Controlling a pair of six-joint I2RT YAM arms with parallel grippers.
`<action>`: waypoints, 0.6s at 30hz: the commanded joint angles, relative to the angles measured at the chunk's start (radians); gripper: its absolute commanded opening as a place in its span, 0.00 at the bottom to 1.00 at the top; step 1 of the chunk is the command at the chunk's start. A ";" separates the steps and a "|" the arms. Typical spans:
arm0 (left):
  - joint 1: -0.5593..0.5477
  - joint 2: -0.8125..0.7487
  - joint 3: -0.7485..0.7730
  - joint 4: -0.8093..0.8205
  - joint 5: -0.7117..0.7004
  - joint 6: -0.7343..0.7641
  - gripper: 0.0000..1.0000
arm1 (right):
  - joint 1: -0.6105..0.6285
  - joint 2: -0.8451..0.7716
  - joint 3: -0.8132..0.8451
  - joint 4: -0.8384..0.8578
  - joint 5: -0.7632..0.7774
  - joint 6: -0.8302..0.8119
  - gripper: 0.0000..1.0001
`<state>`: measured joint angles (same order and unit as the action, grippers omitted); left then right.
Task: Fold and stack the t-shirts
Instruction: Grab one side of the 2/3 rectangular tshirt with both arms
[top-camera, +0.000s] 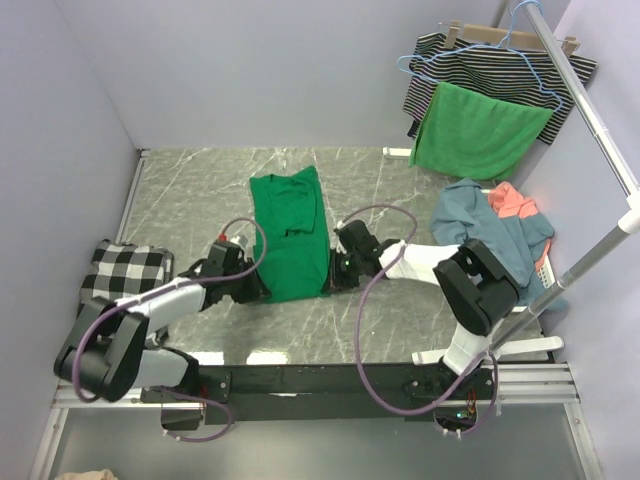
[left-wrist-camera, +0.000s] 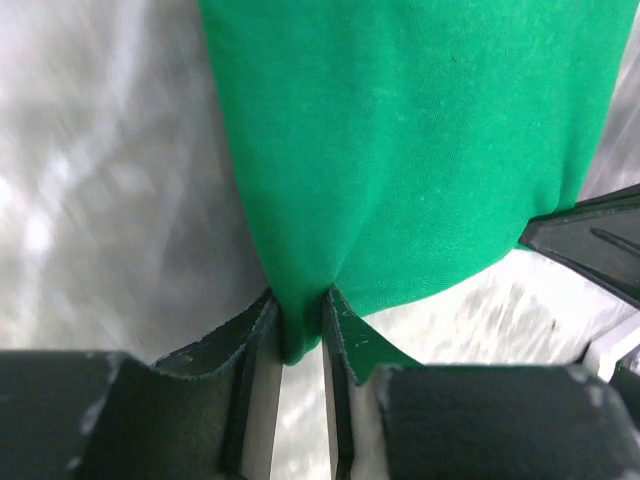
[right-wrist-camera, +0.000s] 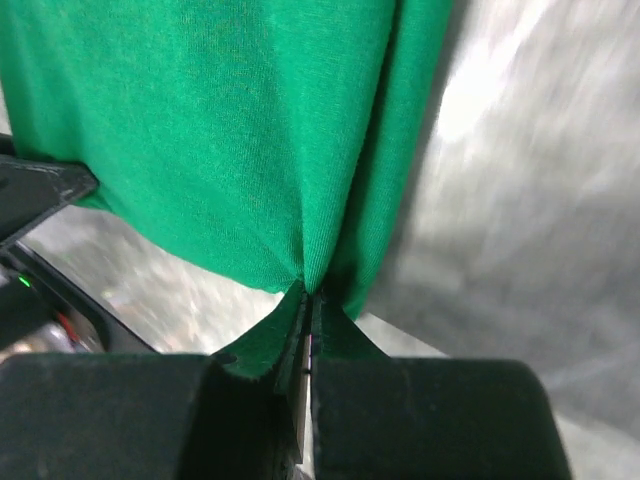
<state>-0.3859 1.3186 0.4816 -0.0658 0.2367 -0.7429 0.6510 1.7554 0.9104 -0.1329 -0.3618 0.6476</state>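
Observation:
An emerald green t-shirt (top-camera: 290, 235) lies folded into a long strip on the marble table, its length running away from me. My left gripper (top-camera: 256, 283) is shut on its near left corner (left-wrist-camera: 300, 330). My right gripper (top-camera: 334, 272) is shut on its near right corner (right-wrist-camera: 315, 270). In both wrist views the cloth bunches between the jaws. A dusty blue t-shirt (top-camera: 480, 220) and a coral t-shirt (top-camera: 512, 202) lie crumpled in a heap at the right.
A black-and-white checked cloth (top-camera: 125, 270) lies at the left. A striped garment (top-camera: 480, 70) and a bright green cloth (top-camera: 478, 130) hang on a rack (top-camera: 600, 130) at the back right. The rack's pole and base (top-camera: 530, 345) stand by the right arm.

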 joint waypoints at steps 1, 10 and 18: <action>-0.105 -0.070 -0.058 -0.155 -0.027 -0.071 0.27 | 0.062 -0.101 -0.082 -0.128 0.075 -0.025 0.02; -0.182 -0.295 -0.083 -0.282 -0.178 -0.171 0.76 | 0.085 -0.338 -0.160 -0.175 0.175 -0.017 0.56; -0.183 -0.332 -0.113 -0.264 -0.180 -0.194 0.77 | 0.001 -0.350 -0.200 -0.157 0.147 -0.049 0.60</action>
<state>-0.5663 0.9791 0.3897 -0.3210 0.0784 -0.9157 0.6903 1.4082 0.7448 -0.2928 -0.2157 0.6224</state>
